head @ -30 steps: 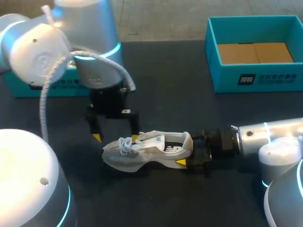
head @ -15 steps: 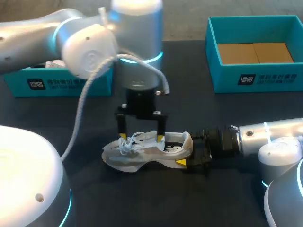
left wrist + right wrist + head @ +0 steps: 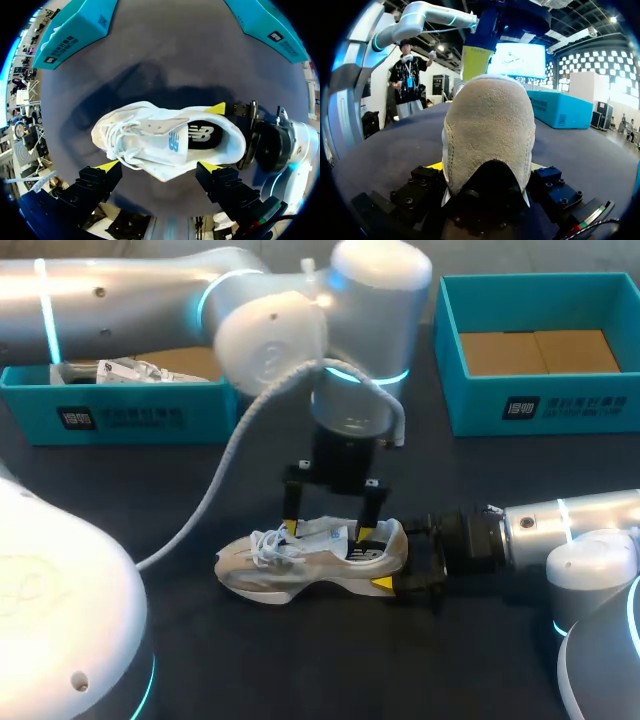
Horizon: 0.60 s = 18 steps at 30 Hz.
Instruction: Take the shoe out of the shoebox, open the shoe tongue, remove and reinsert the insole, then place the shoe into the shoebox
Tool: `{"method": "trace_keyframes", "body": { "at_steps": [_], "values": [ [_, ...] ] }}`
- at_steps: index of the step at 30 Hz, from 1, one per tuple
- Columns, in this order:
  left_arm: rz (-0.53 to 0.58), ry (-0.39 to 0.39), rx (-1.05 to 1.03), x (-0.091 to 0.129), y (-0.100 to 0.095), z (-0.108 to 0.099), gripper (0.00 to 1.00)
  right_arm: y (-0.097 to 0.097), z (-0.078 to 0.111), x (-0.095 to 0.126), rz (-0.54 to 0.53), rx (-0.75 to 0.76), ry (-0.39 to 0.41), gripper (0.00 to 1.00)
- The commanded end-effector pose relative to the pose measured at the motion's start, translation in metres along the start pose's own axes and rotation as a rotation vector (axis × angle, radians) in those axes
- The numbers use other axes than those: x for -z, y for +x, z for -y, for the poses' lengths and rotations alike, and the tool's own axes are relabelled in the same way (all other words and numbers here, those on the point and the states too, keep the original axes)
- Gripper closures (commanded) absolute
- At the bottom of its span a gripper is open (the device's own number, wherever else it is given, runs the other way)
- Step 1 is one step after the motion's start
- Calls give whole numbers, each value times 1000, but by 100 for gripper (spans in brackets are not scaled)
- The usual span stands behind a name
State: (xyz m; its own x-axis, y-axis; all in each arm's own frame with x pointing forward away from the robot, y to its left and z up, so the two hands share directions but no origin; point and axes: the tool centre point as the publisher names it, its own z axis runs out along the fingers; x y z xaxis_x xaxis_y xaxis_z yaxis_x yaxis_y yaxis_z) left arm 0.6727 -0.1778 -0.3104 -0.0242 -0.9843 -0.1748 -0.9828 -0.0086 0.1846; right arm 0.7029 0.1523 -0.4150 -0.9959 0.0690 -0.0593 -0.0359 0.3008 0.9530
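Note:
A white sneaker (image 3: pixel 310 558) lies on its sole on the dark table, toe to the left. Its heel (image 3: pixel 487 125) sits between the fingers of my right gripper (image 3: pixel 396 568), which is shut on it from both sides. My left gripper (image 3: pixel 327 532) hangs open just above the shoe's middle. Its yellow tips stand over the tongue and the opening. In the left wrist view the shoe (image 3: pixel 165 142) lies ahead of my left gripper (image 3: pixel 159 166), with laces, tongue and dark insole showing. In the right wrist view my right gripper (image 3: pixel 487 167) shows on both sides of the heel.
A teal shoebox (image 3: pixel 470 405) with a brown cardboard bottom stands at the back right. Another teal box (image 3: pixel 130 420) with white paper in it stands at the back left. My left arm stretches across the table's back half.
My left arm has swung right, carrying its open gripper from beside the toe to above the tongue and opening. The right gripper and the shoe have stayed put.

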Motion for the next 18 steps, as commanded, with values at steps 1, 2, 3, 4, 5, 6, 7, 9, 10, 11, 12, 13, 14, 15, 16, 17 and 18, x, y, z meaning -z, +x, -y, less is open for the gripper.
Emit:
{"method": "trace_keyframes", "body": {
  "at_steps": [1,2,3,4,5,6,7,9,10,11,12,13,14,15,16,17,18],
  "values": [
    [84,-4,10,-7,5,6,0,0,-1,-2,-1,-1,7,100],
    [85,-4,11,-8,5,6,0,0,-1,-2,-1,-1,7,100],
    [87,-6,11,-10,4,7,0,0,-1,-2,-1,-1,7,100],
    [95,-3,17,-11,4,8,0,0,-1,-2,-1,-1,7,100],
    [96,-3,18,-12,4,9,0,0,-1,-2,-1,-1,7,100],
    [97,-7,17,-14,4,9,0,0,-1,-2,-1,-1,7,100],
    [102,-7,20,-15,3,9,0,0,-1,-2,-1,-1,7,100],
    [108,-7,24,-18,3,11,0,0,-1,-2,-1,-1,7,100],
    [115,-2,30,-19,3,12,0,0,-1,-2,-1,-1,7,100],
    [117,-1,31,-20,3,12,0,0,-1,-2,-1,-1,7,100],
    [118,-1,31,-21,3,12,0,0,-1,-2,-1,-1,7,100],
    [120,-1,32,-22,3,12,0,0,-1,-2,-1,-1,7,100],
    [124,1,34,-22,3,13,0,0,-1,-2,-1,-1,7,100],
    [124,0,37,-23,2,14,0,0,-1,-2,-1,-1,7,100],
    [125,-1,41,-23,2,14,0,0,-1,-2,-1,-1,7,100],
    [128,-3,47,-24,2,17,0,0,-1,-2,-1,-1,7,100],
    [134,-7,53,-25,2,19,0,0,-1,-2,-1,-1,7,100]
  ]
}}
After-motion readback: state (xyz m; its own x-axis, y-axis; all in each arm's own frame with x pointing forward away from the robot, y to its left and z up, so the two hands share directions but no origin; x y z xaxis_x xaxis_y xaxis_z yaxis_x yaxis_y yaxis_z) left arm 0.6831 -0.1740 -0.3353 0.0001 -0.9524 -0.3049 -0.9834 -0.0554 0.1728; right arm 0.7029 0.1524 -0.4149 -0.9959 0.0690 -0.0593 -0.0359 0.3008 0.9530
